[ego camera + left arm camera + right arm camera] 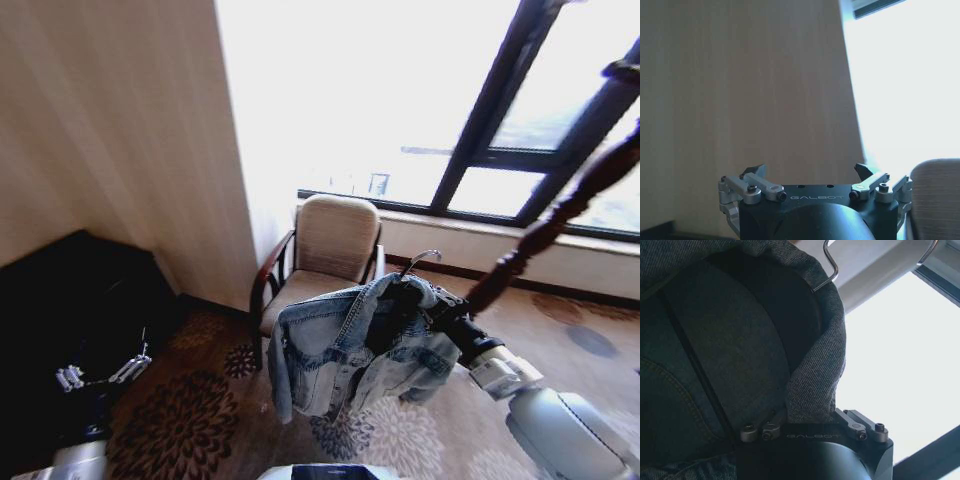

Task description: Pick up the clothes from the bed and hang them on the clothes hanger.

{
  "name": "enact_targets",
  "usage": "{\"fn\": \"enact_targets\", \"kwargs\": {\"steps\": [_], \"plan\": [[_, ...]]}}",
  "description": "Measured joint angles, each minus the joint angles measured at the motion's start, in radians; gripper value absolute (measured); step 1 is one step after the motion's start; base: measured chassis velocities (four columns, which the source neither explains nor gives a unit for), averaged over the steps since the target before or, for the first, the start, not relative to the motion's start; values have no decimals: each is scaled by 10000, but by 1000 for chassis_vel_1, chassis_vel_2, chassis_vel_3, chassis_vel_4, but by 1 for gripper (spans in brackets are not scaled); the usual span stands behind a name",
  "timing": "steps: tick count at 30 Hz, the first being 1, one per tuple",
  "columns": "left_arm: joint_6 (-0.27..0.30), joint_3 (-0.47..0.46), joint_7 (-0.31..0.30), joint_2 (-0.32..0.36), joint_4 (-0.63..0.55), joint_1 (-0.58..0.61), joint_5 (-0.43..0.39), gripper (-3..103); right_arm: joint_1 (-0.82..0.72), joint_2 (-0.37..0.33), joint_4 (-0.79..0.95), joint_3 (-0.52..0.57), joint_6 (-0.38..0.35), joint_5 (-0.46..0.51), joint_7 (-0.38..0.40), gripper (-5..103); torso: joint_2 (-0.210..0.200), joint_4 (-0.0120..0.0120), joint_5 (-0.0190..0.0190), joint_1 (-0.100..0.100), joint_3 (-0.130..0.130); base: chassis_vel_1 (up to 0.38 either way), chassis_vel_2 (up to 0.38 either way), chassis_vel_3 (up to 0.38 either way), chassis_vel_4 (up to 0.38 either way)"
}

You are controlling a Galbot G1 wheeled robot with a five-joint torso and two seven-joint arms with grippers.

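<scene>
Pinching the collar of the denim jacket [355,350], the right gripper [432,308] holds it aloft before the chair [325,260], its hanger hook [420,262] poking out; soft, heavy cloth, best gripped at the collar, while the left gripper [100,376] waits spread, low left.

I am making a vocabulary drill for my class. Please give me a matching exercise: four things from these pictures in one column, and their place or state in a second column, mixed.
Things:
1. denim jacket
2. left claw
3. right claw
4. armchair

Places or states:
A. open, holding nothing, low beside dark furniture
B. stands below the window
C. hangs in the air, draped on a hanger
D. shut on the jacket collar

Pairs: 1-C, 2-A, 3-D, 4-B
</scene>
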Motion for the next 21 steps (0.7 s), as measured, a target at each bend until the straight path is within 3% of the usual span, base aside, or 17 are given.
{"fn": "enact_targets", "kwargs": {"steps": [21], "plan": [[0,0,-1,0,0,0,-1,100,-21,481,-183,-305,310,-112,409,20,-1,-3,0,1,0,-123,-121,-114,-123]]}}
